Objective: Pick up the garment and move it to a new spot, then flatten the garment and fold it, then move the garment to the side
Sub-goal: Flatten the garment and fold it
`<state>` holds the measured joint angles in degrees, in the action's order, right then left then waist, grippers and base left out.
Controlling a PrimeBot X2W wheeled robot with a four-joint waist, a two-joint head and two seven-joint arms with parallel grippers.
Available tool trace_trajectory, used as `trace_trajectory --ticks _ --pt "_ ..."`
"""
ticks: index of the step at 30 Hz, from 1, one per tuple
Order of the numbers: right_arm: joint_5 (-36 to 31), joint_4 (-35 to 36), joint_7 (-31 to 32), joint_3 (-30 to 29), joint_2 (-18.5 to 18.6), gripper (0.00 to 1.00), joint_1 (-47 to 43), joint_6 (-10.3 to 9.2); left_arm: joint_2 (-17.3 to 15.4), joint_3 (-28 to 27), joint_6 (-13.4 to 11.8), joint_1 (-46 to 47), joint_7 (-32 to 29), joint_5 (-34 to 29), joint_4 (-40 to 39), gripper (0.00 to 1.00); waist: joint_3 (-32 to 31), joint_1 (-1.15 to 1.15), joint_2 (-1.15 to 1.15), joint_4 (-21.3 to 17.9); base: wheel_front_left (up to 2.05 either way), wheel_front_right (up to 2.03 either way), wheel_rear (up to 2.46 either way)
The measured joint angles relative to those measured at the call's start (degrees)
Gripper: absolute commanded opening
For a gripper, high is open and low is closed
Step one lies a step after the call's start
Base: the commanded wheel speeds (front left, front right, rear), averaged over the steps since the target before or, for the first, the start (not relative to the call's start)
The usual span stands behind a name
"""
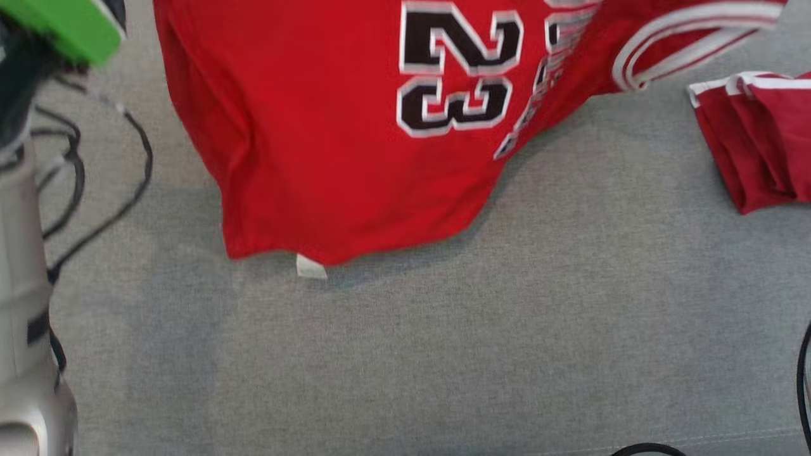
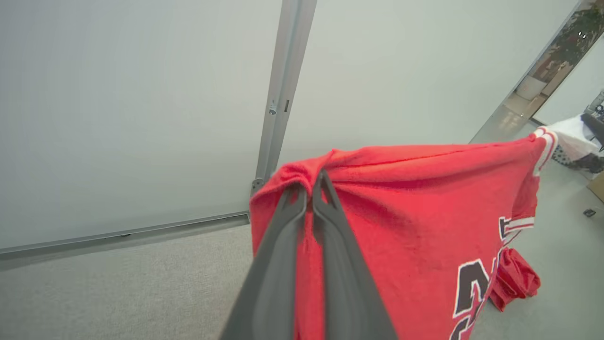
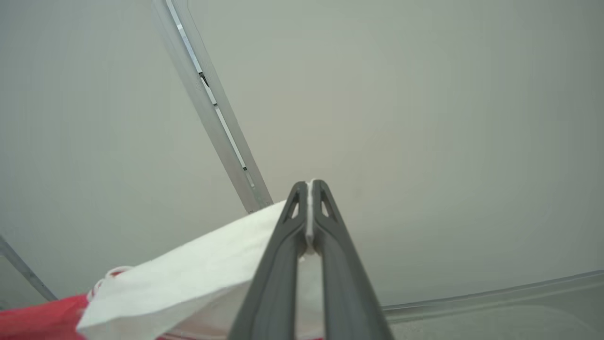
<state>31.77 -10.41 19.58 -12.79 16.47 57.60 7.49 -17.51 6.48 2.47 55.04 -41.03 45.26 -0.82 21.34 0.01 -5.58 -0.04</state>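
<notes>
The garment (image 1: 329, 126) is a red jersey with a black and white "23". In the head view it hangs lifted over the grey cloth surface (image 1: 507, 316), with its lower hem and a small white tag just above that surface. My left gripper (image 2: 311, 186) is shut on a bunched red edge of the garment (image 2: 401, 212), which stretches away to the right in the left wrist view. My right gripper (image 3: 310, 189) is shut on a thin white edge of the garment (image 3: 198, 269). The white cloth hangs down to the left, with red showing at the lower left corner.
A second red garment (image 1: 754, 139) with white trim lies folded at the right; it appears as a red bundle (image 2: 514, 278) in the left wrist view. A pale forearm (image 1: 25, 285), a green part (image 1: 70, 25) and black cables (image 1: 95, 190) are at the left. A pale wall with metal posts stands behind.
</notes>
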Motion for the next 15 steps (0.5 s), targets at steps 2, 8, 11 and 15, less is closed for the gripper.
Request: trace_trajectory --ticks 2,8,11,15 --pt "-5.77 -5.50 -2.77 -1.19 -2.11 0.00 7.40 0.05 1.11 0.91 -0.33 7.47 3.92 -3.57 7.47 0.00 2.12 0.01 0.00 0.02 0.00 0.00 0.00" --pt "-15.47 -17.79 -10.76 -5.21 -7.17 0.00 24.75 0.02 4.67 2.41 -0.21 25.12 21.81 -12.27 26.08 0.00 8.13 0.01 0.01 0.03 0.00 0.00 0.00" --pt "-17.29 -21.39 -15.05 -3.96 -8.68 0.00 30.93 0.02 4.88 1.72 0.02 30.82 33.07 -15.18 32.42 0.00 10.92 0.02 0.01 -0.16 0.00 0.00 0.00" --pt "-14.57 -23.01 -17.59 2.15 -8.09 0.00 32.20 0.01 6.11 2.08 2.99 33.60 42.58 -15.23 39.14 0.00 13.95 0.01 0.00 -0.41 0.00 0.00 0.00"
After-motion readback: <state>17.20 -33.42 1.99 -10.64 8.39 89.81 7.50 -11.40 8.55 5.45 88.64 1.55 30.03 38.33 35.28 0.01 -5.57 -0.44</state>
